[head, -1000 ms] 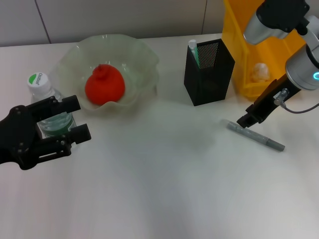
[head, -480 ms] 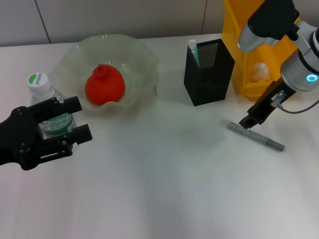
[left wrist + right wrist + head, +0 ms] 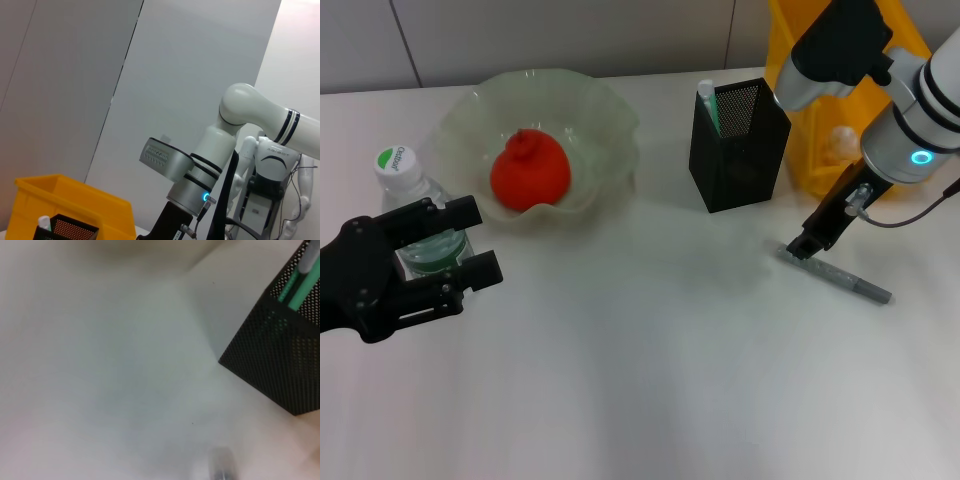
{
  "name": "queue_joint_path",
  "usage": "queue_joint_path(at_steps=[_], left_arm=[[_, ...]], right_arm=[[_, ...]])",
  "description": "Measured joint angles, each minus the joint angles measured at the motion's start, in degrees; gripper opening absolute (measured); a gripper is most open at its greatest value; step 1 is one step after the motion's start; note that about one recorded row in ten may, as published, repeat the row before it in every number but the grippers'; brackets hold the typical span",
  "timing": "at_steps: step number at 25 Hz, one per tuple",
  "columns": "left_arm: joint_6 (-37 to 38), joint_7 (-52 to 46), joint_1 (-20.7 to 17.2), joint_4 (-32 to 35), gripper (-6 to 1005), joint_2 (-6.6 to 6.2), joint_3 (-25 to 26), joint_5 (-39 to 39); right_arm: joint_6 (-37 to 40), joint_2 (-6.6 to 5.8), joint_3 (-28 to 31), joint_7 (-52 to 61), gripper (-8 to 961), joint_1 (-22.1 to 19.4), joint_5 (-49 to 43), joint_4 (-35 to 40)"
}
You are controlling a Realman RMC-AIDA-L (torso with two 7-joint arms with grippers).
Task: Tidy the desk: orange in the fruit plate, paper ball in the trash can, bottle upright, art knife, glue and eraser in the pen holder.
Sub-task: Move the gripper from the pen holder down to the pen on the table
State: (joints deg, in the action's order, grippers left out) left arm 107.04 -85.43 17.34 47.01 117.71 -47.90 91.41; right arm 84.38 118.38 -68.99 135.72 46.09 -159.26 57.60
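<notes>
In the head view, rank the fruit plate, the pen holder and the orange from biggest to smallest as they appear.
1. fruit plate, clearly widest
2. pen holder
3. orange, somewhat smaller than the pen holder

There is one orange (image 3: 529, 170), one fruit plate (image 3: 605, 120), one bottle (image 3: 415, 215), one pen holder (image 3: 740, 145) with one green-and-white stick (image 3: 708, 105) in it, one trash can (image 3: 820, 120), one paper ball (image 3: 839, 145), one grey art knife (image 3: 835, 272), and two grippers: left (image 3: 470, 240), right (image 3: 803, 246).
</notes>
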Motion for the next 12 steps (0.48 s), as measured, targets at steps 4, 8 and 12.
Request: queue_joint_path(at_steps=[4, 8, 12], left_arm=[[0.00, 0.00, -0.14, 0.00, 788, -0.02, 0.00, 0.00], [0.00, 0.01, -0.11, 0.00, 788, -0.02, 0.00, 0.00], [0.00, 0.10, 0.04, 0.01, 788, -0.05, 0.00, 0.00]], right_arm=[[-0.37, 0.05, -0.01, -0.27, 334, 0.59, 0.00, -1.57], [-0.98, 0.25, -0.01, -0.63, 326, 0.81, 0.00, -2.50], [-1.36, 0.27, 0.00, -0.63, 318, 0.91, -0.50, -3.33]])
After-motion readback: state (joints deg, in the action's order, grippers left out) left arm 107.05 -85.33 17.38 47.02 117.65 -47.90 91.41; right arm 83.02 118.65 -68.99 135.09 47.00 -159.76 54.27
